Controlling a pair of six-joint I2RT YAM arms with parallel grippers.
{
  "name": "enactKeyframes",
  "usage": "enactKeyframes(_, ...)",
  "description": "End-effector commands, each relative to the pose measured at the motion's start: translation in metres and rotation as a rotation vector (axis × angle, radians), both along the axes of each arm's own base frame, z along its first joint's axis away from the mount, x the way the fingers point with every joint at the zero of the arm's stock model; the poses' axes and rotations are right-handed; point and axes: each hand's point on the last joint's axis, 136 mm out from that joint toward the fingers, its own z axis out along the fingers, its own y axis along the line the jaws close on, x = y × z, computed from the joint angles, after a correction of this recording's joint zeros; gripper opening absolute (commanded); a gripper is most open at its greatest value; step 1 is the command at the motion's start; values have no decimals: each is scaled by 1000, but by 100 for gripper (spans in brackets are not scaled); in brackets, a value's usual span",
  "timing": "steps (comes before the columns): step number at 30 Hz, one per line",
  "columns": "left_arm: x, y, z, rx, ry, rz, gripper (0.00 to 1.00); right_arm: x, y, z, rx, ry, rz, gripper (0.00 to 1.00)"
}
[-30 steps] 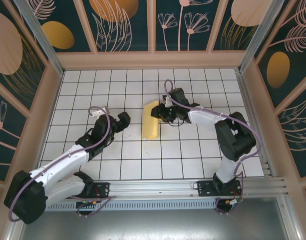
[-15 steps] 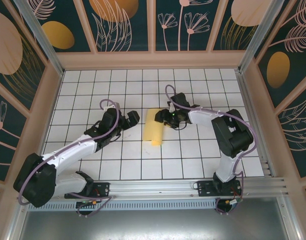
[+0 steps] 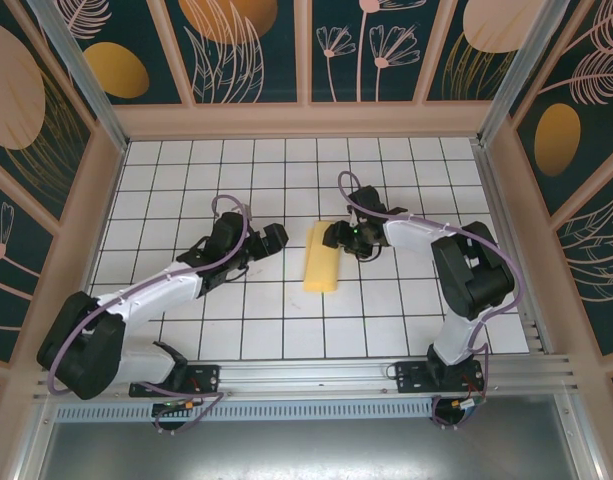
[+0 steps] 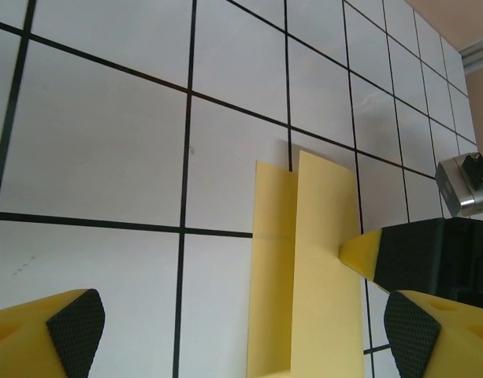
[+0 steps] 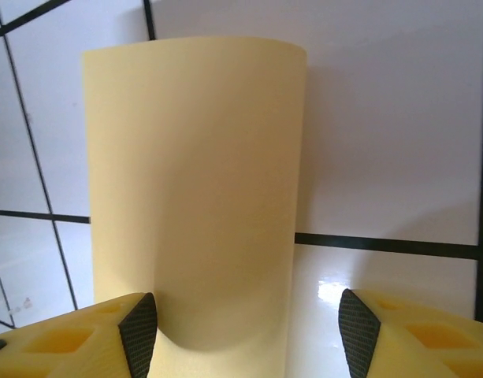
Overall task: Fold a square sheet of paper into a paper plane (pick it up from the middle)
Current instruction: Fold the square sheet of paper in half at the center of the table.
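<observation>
Arm bases: left arm (image 3: 136, 300) and right arm (image 3: 466, 270) are bolted at the near edge of the bench (image 3: 266, 330), a white surface with a black grid.

Sheet of paper: pale yellow, folded into a narrow strip (image 3: 322, 258). It lies on the bench near the middle, between the two claws, with its long side running near to far.

Paper, left wrist view: two layers show (image 4: 304, 276), one flap set slightly back from the other at the far end, with a straight line running down its length.

Paper, right wrist view: the strip (image 5: 194, 181) bows upward in a soft curve and does not lie flat.

Left claw: (image 3: 274, 240) is raised over the bench just to the left of the paper. Its fingers are spread wide (image 4: 241, 335) and hold nothing.

Right claw: (image 3: 334, 236) is at the far right part of the strip. Its fingers are apart (image 5: 247, 339) and straddle the paper's long right edge. One pad (image 5: 139, 331) is over the paper's face. White bench shows between the paper and the other pad, so there is no clamp.

Right claw, left wrist view: a yellow fingertip (image 4: 358, 253) reaches over the strip's right edge.

Far side: a pale wooden rim, then dark teal wall panels (image 3: 256, 50) with leaf and flower drawings.
</observation>
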Motion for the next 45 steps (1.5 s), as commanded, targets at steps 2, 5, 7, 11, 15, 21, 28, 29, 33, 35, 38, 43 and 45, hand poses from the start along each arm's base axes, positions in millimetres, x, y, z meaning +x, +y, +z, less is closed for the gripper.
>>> enactKeyframes(2, 7, -10, 13, -27, -40, -35, 94, -6, -7, -18, -113, 33, 16, 67)
enactKeyframes(5, 8, -11, 13, -23, -42, -36, 94, -9, 1, -23, -147, 42, 63, 69)
enactKeyframes(7, 9, -10, 13, -20, -42, -31, 94, -12, 7, -26, -165, 46, 81, 70)
enactKeyframes(11, 8, -8, 12, -13, -42, -24, 94, -9, 11, -26, -157, 44, 75, 74)
enactKeyframes(15, 7, -5, 11, -8, -42, -16, 95, -9, 19, -23, -137, 33, 113, 78)
enactKeyframes(21, 7, -6, 10, -10, -44, -15, 94, -14, 18, -35, -184, 64, 147, 83)
enactKeyframes(28, 6, -4, 9, -7, -40, -11, 93, -17, 13, -45, -230, 85, 149, 90)
enactKeyframes(29, 6, -4, 8, -7, -40, -9, 93, -17, 12, -46, -243, 85, 149, 91)
enactKeyframes(33, 7, -5, 9, -8, -39, -10, 93, -18, 8, -51, -257, 99, 140, 92)
enactKeyframes(35, 7, -5, 9, -11, -39, -12, 93, -19, 8, -54, -260, 108, 135, 92)
enactKeyframes(38, 7, -5, 9, -10, -38, -14, 91, -19, 5, -55, -270, 109, 123, 90)
enactKeyframes(43, 6, -5, 8, -12, -34, -11, 91, -17, 1, -54, -274, 101, 107, 86)
enactKeyframes(45, 7, -5, 9, -13, -36, -12, 90, -17, -1, -53, -281, 91, 98, 86)
